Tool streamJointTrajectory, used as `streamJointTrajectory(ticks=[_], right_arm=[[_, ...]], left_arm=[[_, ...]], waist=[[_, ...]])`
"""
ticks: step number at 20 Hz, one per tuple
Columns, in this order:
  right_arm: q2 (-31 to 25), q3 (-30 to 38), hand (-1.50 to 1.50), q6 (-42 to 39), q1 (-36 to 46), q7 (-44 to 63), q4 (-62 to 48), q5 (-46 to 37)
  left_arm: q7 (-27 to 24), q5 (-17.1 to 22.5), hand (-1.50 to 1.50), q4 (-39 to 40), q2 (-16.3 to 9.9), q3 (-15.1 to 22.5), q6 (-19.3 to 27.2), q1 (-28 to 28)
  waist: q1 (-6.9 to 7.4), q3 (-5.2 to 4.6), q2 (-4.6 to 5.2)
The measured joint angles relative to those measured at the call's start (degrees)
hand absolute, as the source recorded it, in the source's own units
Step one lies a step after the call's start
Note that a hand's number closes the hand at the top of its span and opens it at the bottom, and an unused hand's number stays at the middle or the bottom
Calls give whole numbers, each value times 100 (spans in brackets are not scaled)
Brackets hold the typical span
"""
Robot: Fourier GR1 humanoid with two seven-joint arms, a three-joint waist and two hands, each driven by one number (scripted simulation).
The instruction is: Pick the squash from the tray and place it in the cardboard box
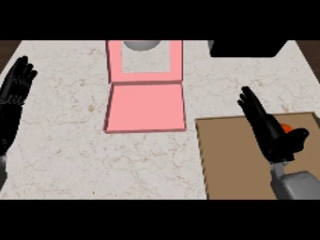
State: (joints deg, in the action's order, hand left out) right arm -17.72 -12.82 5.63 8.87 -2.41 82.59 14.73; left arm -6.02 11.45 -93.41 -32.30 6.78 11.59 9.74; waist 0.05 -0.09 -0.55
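A brown tray lies at the counter's lower right. Only a small orange part of the squash shows on it, tucked between the thumb and palm of my right hand. That hand hovers over the tray with straight fingers pointing away from me and its thumb spread to the right; it is open. The pink cardboard box sits open at the counter's middle, its lid folded back behind it. My left hand rests open at the left edge, fingers up.
A grey rounded object shows behind the box lid at the counter's far edge. A black block stands at the far right. Bare marble counter stretches between the box and my left hand.
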Motion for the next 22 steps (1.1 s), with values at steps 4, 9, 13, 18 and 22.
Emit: streamJointTrajectory(ticks=[4, 9, 13, 18, 22], right_arm=[[-459, 467, -150, -862, -122, -398, -181, 473], [-1768, 593, -150, -1550, -21, -985, -159, -318], [-2083, 787, -150, -1994, -429, -2435, -994, -564], [-2254, 1075, -150, -2811, -437, -4169, -2221, -481], [-2622, 1092, -150, -2506, -32, -4741, -3038, -1065]], left_arm=[[219, -249, 0, 377, -113, -163, 170, -230], [597, -492, 0, 926, -300, -252, 371, -556], [753, -627, 0, 1208, -219, -203, 513, -713], [849, -778, 0, 1454, -124, -128, 574, -607], [865, -884, 0, 1580, -43, -68, 586, -490]], waist=[[-13, 13, 40], [36, -25, 71], [8, 24, 114], [47, 43, 131], [138, 45, 136]])
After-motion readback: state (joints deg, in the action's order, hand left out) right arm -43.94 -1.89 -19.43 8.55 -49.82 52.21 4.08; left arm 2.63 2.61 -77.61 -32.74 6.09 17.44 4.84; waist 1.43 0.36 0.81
